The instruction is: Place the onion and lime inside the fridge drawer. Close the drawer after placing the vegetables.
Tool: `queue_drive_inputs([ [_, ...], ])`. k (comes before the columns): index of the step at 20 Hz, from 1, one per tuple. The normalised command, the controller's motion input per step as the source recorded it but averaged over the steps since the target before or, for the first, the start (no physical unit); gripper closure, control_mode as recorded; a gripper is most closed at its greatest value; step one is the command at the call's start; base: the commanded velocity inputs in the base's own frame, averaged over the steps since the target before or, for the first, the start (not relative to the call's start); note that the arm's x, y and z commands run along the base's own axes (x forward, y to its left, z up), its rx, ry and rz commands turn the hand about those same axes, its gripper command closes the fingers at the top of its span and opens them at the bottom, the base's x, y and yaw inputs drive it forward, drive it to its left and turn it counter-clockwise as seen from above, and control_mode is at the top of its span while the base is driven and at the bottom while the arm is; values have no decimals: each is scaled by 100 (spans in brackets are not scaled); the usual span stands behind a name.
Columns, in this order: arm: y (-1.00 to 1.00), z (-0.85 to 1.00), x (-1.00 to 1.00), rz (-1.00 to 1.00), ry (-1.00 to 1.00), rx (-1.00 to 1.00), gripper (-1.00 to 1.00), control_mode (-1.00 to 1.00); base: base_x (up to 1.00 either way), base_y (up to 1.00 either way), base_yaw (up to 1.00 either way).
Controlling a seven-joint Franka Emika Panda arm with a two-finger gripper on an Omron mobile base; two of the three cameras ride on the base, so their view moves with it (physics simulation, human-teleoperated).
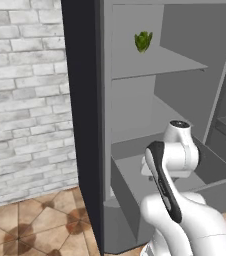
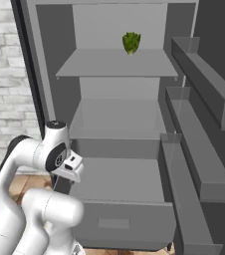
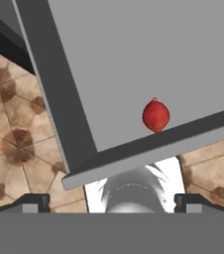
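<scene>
The fridge drawer (image 2: 124, 219) stands pulled out at the bottom of the open fridge, a wide shallow grey box (image 3: 134, 54) with a plain front panel. The onion (image 3: 156, 115), a glossy red ball, lies on the drawer floor close against its front wall. My gripper (image 3: 113, 203) hangs above the drawer's front left corner, open, with its fingertips (image 3: 34, 202) far apart and nothing between them. The lime is out of view. In the left base view my own arm covers much of the drawer (image 1: 125, 187).
A leafy green item (image 2: 131, 43) sits on the upper fridge shelf (image 2: 114, 67). The fridge door with its grey bins (image 2: 204, 84) stands open on the right. A brick wall (image 1: 20, 100) and tiled floor (image 1: 40, 225) lie to the left.
</scene>
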Motion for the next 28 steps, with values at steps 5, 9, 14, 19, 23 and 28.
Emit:
queue_drive_inputs([
  [5,0,-1,-4,0,2,0,-100,-100,0,0,0],
  [9,0,-1,-22,0,-7,0,-100,100,-75,0,0],
  [14,0,0,0,0,0,0,-100,100,-100,0,-2],
  [19,0,0,0,0,0,0,-100,100,-100,-22,-13],
  [23,0,0,0,0,0,0,-100,100,-96,-70,-29],
  [28,0,0,0,0,0,0,-100,100,-31,-98,-34],
])
